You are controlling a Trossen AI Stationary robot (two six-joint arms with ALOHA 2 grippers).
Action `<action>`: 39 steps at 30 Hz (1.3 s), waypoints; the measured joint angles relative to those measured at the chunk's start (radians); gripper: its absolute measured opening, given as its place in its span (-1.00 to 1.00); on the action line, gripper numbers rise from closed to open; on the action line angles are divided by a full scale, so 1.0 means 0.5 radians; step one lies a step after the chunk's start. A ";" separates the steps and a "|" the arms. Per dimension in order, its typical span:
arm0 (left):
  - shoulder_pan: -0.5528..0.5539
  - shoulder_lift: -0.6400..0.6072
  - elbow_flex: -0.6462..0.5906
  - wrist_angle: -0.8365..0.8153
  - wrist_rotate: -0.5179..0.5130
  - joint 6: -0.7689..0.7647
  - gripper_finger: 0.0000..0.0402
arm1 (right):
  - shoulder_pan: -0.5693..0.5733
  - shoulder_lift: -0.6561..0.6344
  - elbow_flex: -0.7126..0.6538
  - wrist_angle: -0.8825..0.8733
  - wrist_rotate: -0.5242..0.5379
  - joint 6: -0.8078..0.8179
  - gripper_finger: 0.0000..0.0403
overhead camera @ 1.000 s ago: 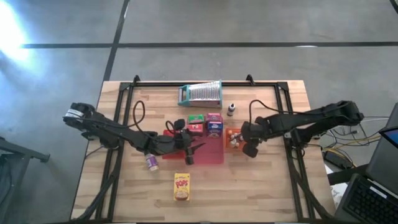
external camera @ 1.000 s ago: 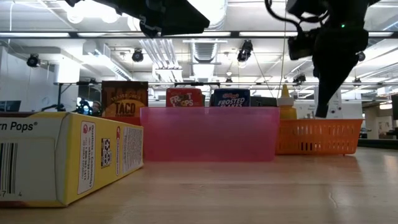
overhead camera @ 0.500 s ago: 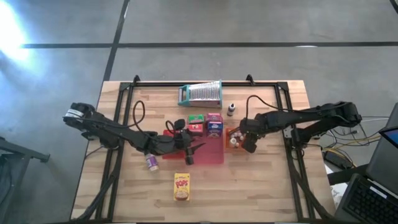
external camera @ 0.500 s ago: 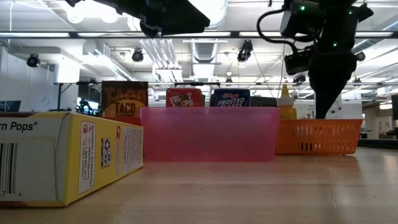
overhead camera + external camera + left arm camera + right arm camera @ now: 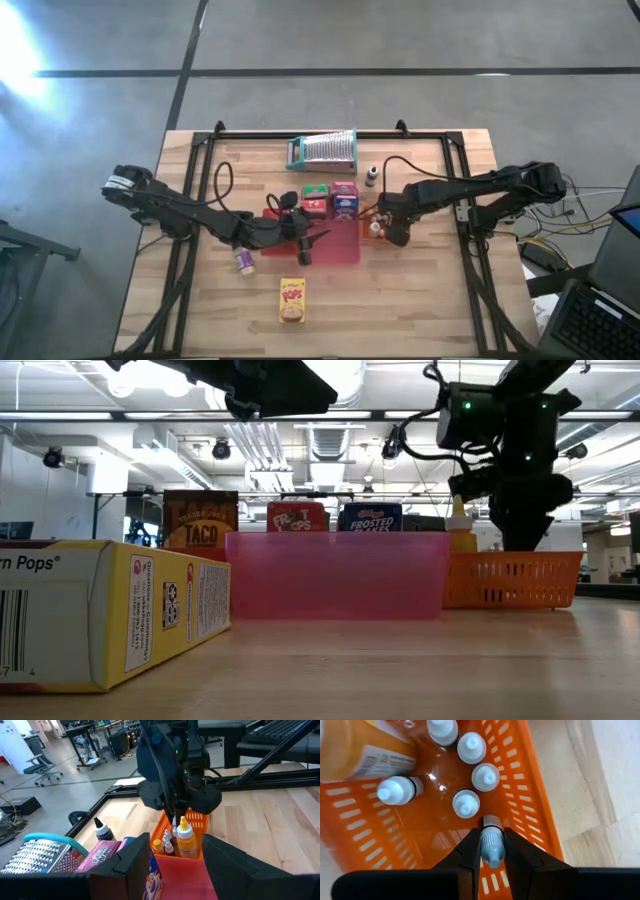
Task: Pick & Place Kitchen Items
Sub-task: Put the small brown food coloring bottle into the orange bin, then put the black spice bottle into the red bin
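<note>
Right jaws clamped on tiny bottle (image 5: 490,841), pale-blue cap, inside orange basket (image 5: 530,795), left jaws parted

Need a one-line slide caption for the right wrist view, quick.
Right gripper shut on a small white-capped bottle, held inside the orange basket where other small bottles already stand.

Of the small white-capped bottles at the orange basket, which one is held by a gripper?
The bottle pinched between the right gripper fingers, down inside the orange basket. The other small bottles stand free on the basket floor, touched by nothing.
</note>
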 joint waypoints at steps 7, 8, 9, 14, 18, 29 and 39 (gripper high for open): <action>0.000 0.000 0.000 0.002 0.000 -0.007 -0.07 | -0.023 0.076 -0.002 0.046 -0.001 -0.048 -0.73; 0.000 0.000 0.000 0.002 0.000 -0.007 -0.07 | -0.027 0.082 -0.002 0.047 0.002 -0.050 -0.73; 0.000 0.000 0.000 0.002 0.001 -0.007 -0.07 | -0.031 0.088 -0.002 0.045 0.003 -0.051 -0.73; 0.000 0.000 0.000 0.002 0.005 -0.007 -0.07 | -0.039 0.093 -0.002 0.045 0.012 -0.050 -0.63; 0.000 0.000 0.000 0.001 0.006 -0.007 -0.07 | -0.038 0.088 -0.002 0.045 0.015 -0.058 -0.44; 0.000 0.000 0.000 -0.045 0.006 -0.058 -0.07 | -0.038 -0.047 0.022 0.026 0.009 -0.055 -0.05; -0.023 -0.034 0.013 -0.251 0.006 -0.091 -0.07 | -0.021 -0.379 0.113 0.009 0.011 -0.015 -0.09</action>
